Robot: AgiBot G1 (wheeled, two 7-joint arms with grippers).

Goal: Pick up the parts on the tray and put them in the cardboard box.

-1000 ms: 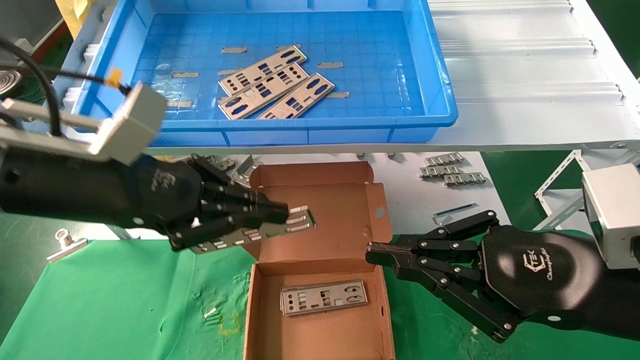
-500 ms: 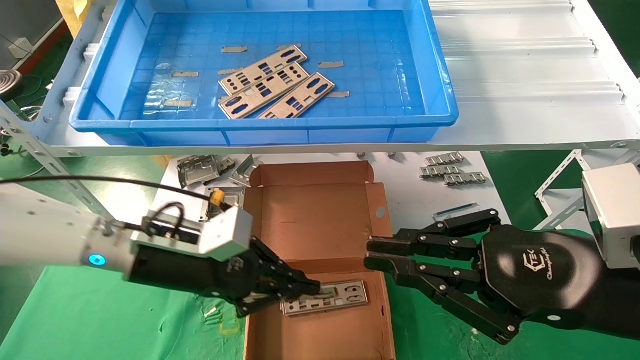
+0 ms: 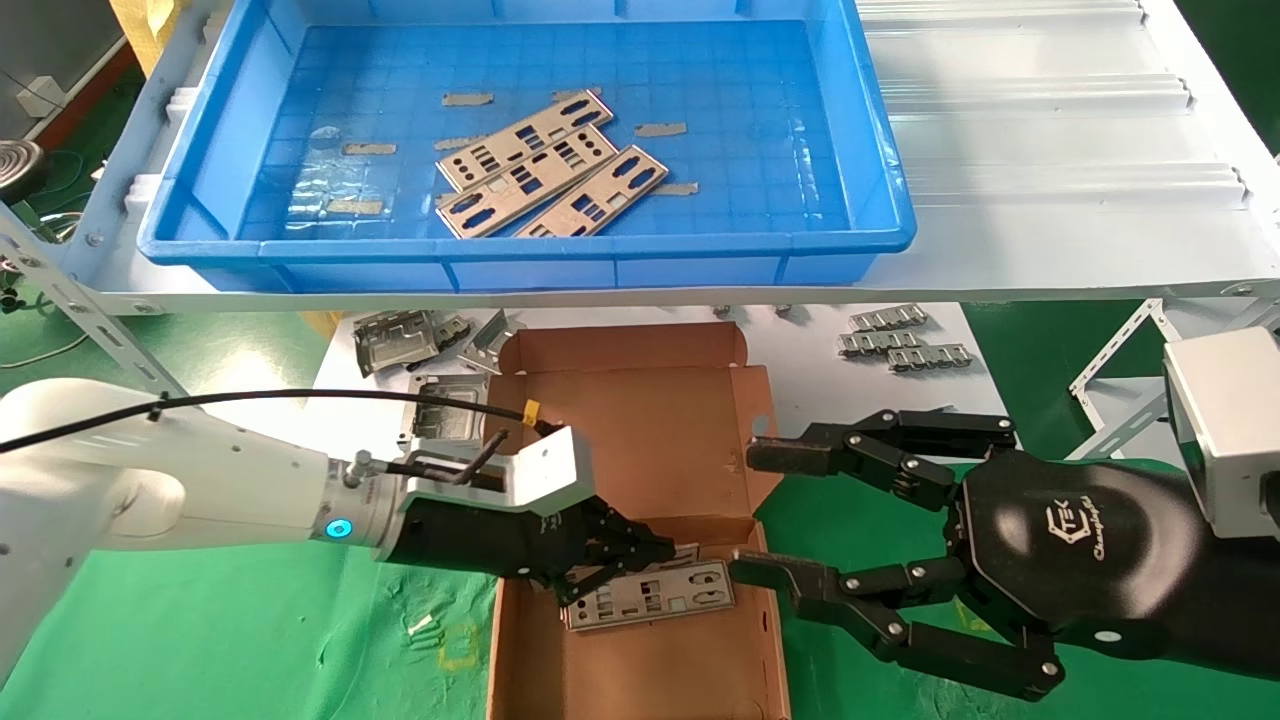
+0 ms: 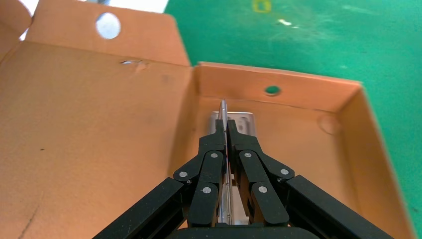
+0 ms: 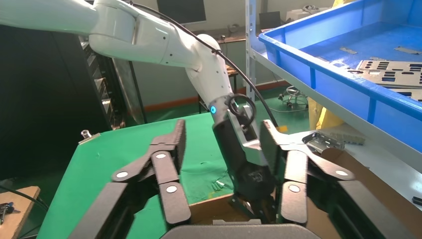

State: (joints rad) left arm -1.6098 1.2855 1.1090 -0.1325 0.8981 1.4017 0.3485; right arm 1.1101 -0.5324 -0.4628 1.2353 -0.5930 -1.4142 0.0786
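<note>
Holding thin plate (image 4: pixel 223 112) edge-on between closed jaws of left gripper (image 3: pixel 640 560), low inside cardboard box (image 3: pixel 640 660). I see second silvery punched plate (image 3: pixel 665 596) flat on box floor, possibly touching held one. Right gripper (image 3: pixel 765 515) spread wide at box's right wall. Three plates (image 3: pixel 540 165) in tray (image 3: pixel 860 130).

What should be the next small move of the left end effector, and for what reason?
Probably open its fingers and let go. The left end effector is shut on a part, held on edge, low inside the cardboard box, just above another part lying flat on the floor. The right end effector waits open beside the box.
</note>
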